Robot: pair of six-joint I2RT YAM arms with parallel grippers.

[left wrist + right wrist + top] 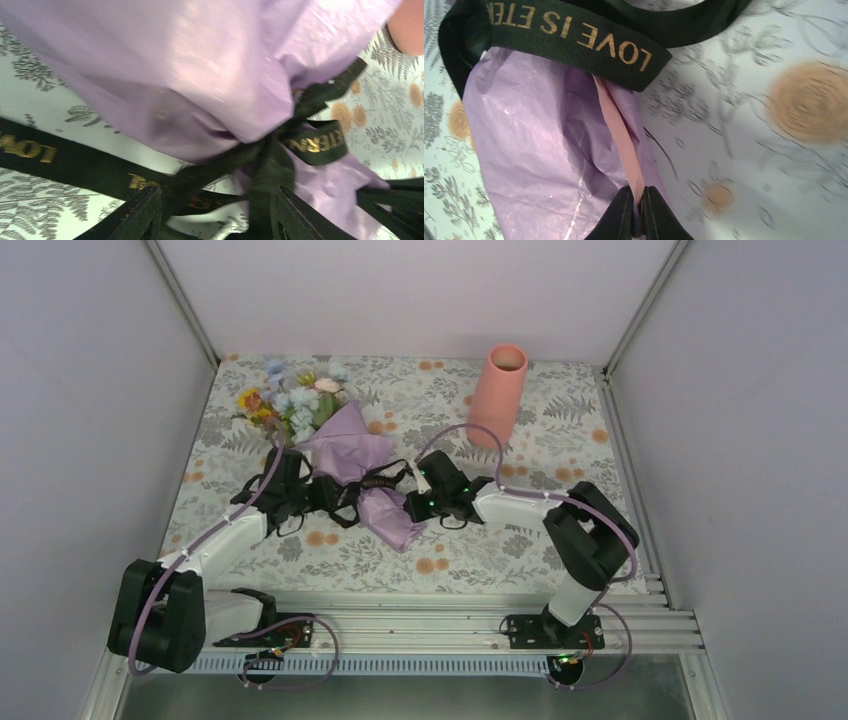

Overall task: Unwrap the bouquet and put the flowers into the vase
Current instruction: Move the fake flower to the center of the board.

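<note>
Black ribbon (315,142) knotted around lilac-wrapped bouquet (350,452)

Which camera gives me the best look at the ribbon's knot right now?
Left wrist: the black ribbon knot sits close up, lower middle, cinched around the lilac wrapping. Top external shows it only as small dark loops across the wrapping. Right wrist shows just a lettered tail, no knot.

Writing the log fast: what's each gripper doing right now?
Left gripper: open, jaws either side of the black ribbon.
Right gripper: shut on the lilac wrapping paper.
</note>
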